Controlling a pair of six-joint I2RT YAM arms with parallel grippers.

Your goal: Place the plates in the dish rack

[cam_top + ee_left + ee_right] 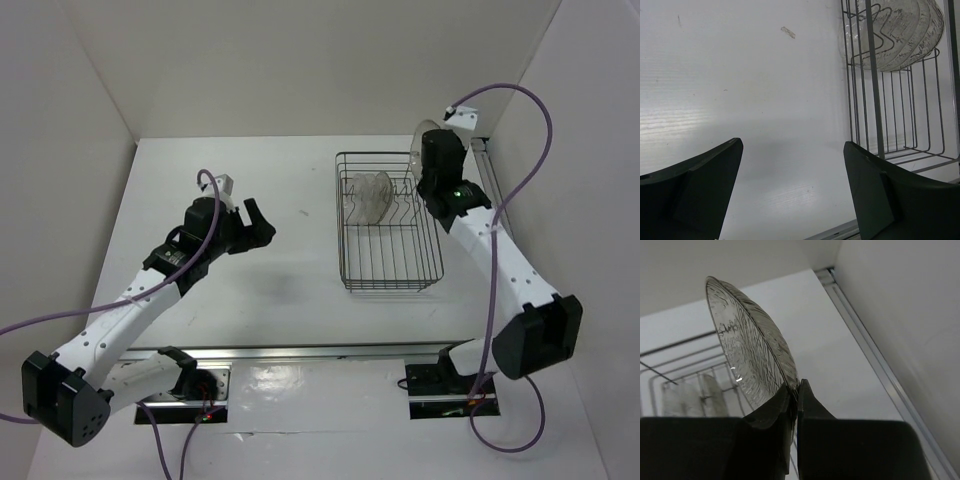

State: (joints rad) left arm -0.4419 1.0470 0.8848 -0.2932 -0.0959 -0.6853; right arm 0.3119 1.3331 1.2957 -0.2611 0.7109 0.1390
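R pincer (794,390) pinched on plate (747,355) rim, held on edge over dish rack (395,288) far-right corner. Other plates (368,195) already upright in prongs (count unclear, overlapping). L pincer (792,144) spread, empty, above worktop (260,290). Left: slot this one, prob the last.

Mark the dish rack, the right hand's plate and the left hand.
dish rack (395,287), top view, near rim.
held plate (747,355), right wrist view, centre.
left hand (792,144), left wrist view, between fingertips.
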